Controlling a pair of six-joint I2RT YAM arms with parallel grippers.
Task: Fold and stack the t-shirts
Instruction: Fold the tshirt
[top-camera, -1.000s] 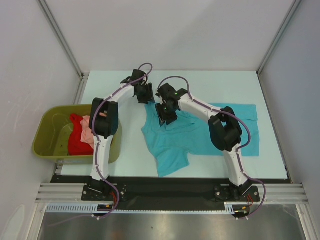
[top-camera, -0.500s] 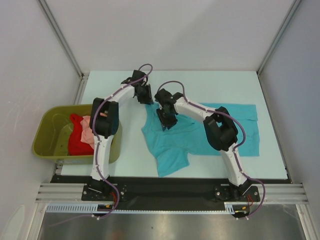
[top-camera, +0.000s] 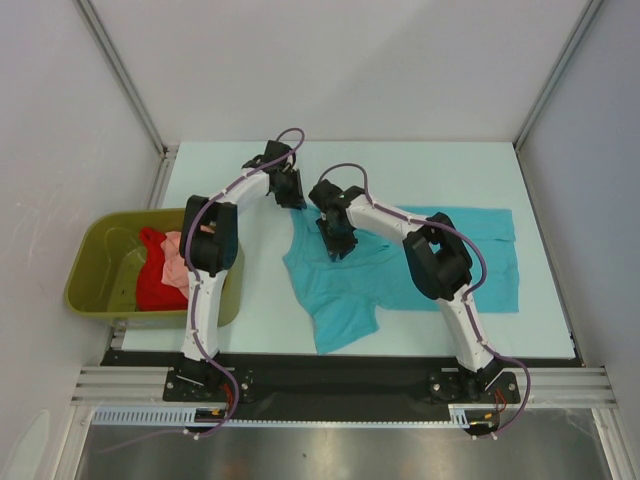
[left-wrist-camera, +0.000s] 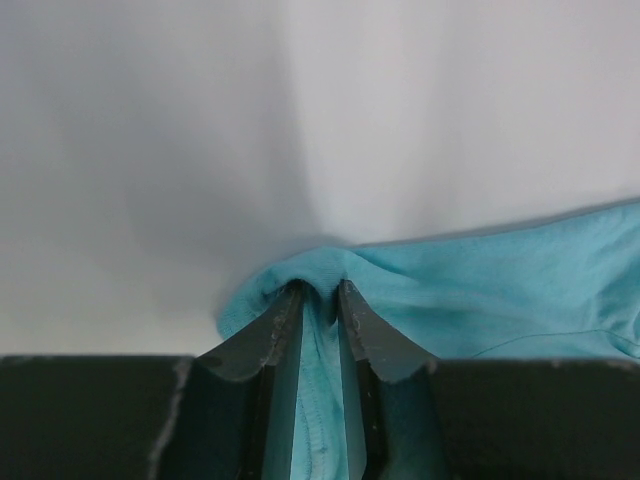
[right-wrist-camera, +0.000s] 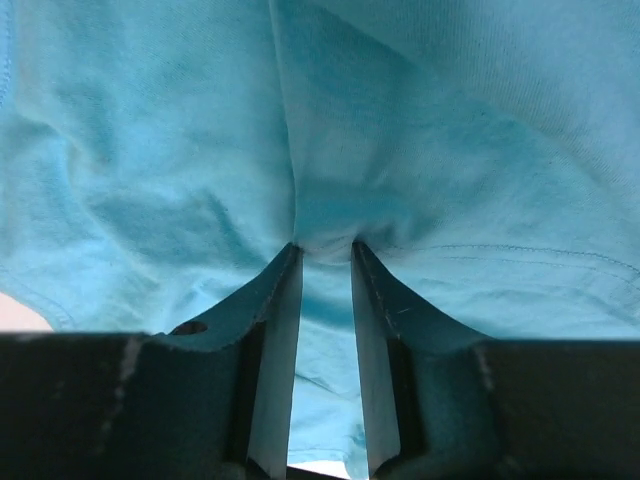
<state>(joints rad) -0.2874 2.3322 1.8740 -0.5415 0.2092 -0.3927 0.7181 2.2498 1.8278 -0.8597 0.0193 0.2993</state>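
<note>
Now, left hand (left-wrist-camera: 320, 288), right hand (right-wrist-camera: 326, 248) pinching turquoise t-shirt (top-camera: 375, 280) — far edge, table (top-camera: 440, 170) beyond

Turquoise t-shirt (top-camera: 345, 290) lies rumpled, half-spread on the counter (top-camera: 265, 300). Red t-shirt (top-camera: 152, 283) and salmon-pink t-shirt (top-camera: 176, 262) sit bunched together in the tub (top-camera: 95, 262).

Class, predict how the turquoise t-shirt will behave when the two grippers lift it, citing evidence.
Probably floppy: the turquoise t-shirt bunches into folds where the left gripper pinches it. Likely light: thin cloth wrinkles at the right gripper. The rest, lying flat, would probably sag and drag.
</note>
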